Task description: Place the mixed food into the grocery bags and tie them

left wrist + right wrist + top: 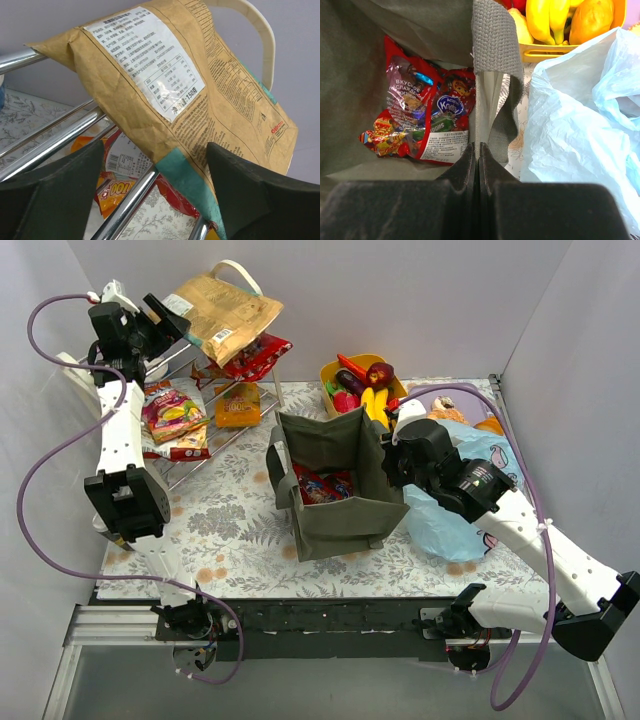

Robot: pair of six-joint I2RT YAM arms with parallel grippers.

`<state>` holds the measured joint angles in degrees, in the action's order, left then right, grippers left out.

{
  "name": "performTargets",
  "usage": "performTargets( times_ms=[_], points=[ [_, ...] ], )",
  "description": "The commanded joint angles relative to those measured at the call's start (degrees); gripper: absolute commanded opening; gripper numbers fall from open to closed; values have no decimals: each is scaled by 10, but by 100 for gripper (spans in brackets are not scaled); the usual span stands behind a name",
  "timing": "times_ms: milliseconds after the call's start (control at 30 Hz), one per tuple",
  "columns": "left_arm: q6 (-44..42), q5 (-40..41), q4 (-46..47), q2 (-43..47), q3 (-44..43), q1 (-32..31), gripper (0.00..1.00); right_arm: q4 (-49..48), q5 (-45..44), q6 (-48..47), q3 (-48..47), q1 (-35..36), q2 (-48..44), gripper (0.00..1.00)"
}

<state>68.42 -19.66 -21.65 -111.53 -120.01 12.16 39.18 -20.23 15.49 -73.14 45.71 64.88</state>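
Observation:
The tan paper packet [225,305] lies on top of the wire rack; in the left wrist view it [165,75] fills the frame. My left gripper [165,320] [155,150] is open, its fingers on either side of the packet's teal corner. The olive-green tote [340,515] stands open mid-table with a red snack packet [322,484] [420,115] on its floor. My right gripper [393,458] [479,147] is shut on the tote's right wall [482,100], beside a grey strap [492,40]. The light-blue plastic bag [455,525] [570,125] lies crumpled right of the tote.
A yellow tub [328,372] [545,49] behind the tote holds toy fruit, with bananas [375,405] [547,17] and a red pepper. The chrome wire rack [195,455] [55,142] at the left holds several snack packets [172,410]. Grey walls close in the table.

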Motion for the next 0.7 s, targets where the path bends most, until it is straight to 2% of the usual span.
performTargets(
  times_ms=[0, 100, 233, 367, 433, 500, 533, 600, 667],
  points=[
    [2, -15, 14, -4, -19, 4, 76, 3, -5, 1, -12, -1, 0, 2],
    [2, -24, 23, 7, -7, 3, 66, 2, -3, 1, -13, -1, 0, 2],
    [7, -37, 50, 54, 49, -1, 65, -1, -2, 2, -7, -1, -5, 2],
    [10, -33, 107, 125, 174, -18, 61, -2, 4, 4, 1, -1, -13, 2],
    [14, -26, 138, 147, 203, -22, 58, -2, 7, 6, 3, -1, -18, 2],
    [18, -24, 148, 160, 221, -24, 53, -3, 9, 7, 7, -1, -24, 2],
    [20, -28, 151, 160, 221, -23, 45, -4, 9, 9, 8, -1, -26, 2],
    [23, -36, 151, 161, 221, -26, 38, -3, 11, 10, 11, -1, -31, 2],
    [15, -35, 160, 164, 224, -33, 25, -2, 11, 14, 13, 0, -36, 2]
  ],
)
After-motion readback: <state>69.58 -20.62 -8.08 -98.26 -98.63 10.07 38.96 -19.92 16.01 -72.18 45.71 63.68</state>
